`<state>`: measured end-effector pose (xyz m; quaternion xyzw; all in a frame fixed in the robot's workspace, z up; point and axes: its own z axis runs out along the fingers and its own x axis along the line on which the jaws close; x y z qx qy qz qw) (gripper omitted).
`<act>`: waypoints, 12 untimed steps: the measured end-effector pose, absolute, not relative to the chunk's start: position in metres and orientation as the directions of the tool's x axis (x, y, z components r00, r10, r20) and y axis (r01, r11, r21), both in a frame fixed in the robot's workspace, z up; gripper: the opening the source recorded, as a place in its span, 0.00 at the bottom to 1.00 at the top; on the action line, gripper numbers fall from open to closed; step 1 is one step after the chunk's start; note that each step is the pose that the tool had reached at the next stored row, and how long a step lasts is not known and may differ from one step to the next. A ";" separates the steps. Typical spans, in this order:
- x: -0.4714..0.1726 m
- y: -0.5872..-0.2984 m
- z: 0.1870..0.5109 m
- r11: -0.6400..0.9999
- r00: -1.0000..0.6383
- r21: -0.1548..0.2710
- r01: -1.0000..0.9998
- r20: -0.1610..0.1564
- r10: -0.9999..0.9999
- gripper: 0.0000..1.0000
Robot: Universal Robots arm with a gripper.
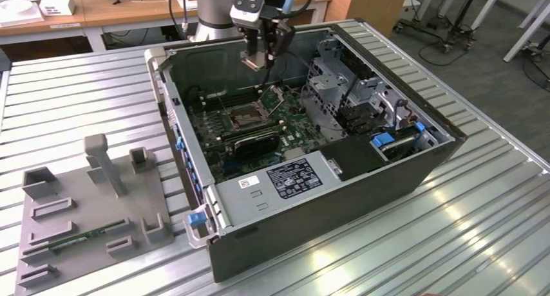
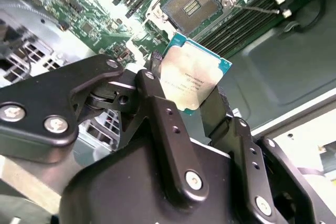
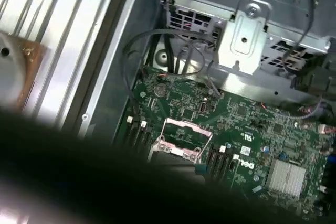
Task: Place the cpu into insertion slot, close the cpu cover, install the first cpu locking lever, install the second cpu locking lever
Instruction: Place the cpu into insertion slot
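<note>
Your tool [image 2: 188, 85] pinches the cpu [image 2: 194, 74] by two opposite edges | cpu hangs above the motherboard [image 2: 79, 19], near the open insertion slot [image 2: 191, 4] | cpu cover [image 3: 181, 151] stands raised beside the slot.

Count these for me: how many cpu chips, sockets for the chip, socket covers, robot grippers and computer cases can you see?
cpu: 1
insertion slot: 1
cpu cover: 1
gripper: 1
computer case: 1
Total: 5
</note>
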<state>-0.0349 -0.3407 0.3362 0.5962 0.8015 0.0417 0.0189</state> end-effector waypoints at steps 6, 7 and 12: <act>-0.035 -0.341 0.336 0.246 -0.248 0.089 0.965 0.019 0.969 0.54; -0.035 -0.341 0.336 0.245 -0.248 0.089 0.965 0.019 0.969 0.54; -0.035 -0.341 0.336 0.245 -0.247 0.089 0.965 0.019 0.969 0.54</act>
